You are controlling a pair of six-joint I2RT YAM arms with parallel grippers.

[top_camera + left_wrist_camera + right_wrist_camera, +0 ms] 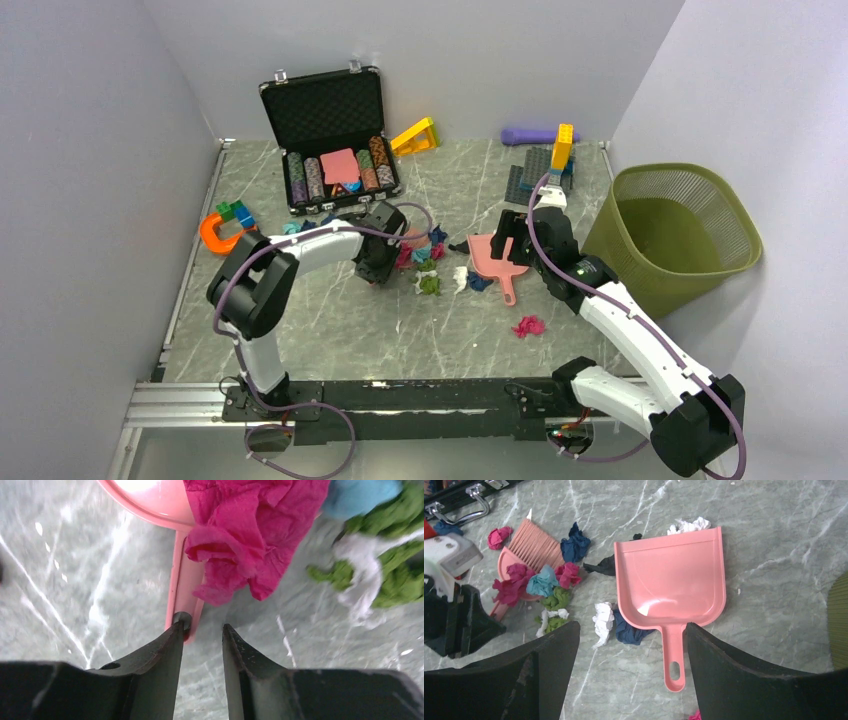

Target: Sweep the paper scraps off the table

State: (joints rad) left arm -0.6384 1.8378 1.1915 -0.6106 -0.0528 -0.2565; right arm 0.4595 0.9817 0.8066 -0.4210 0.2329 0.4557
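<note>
Bases at the near rail, both arms stretched out over the desk (330,330). Nearest to me a lone magenta scrap (528,326) lies on bare marble, apart from the others, just left of the right forearm.

Next out, the right pincer (631,625): jaws wide, gripping nothing, hanging over the handle of the pink dustpan (671,575). The pan lies flat, mouth facing away from me. Neither finger touches the handle. A white wad (601,622) and a navy wad (626,635) lie against the pan's near left corner; a second white one sits at its far lip.

Level with that, the left pincer (204,626): jaws narrow, nothing between them. The handle end of the pink brush (182,580) sits right at one fingertip, outside the gap.

I log the main heap of paper scraps (425,262) between the two pincers, left of the pan: magenta, teal, green and white wads piled on and around the brush, navy and black ones at the fringe.

Farther back, an open black case (320,105) holding poker chips. At the desk's right edge, a green mesh bin (650,275).
</note>
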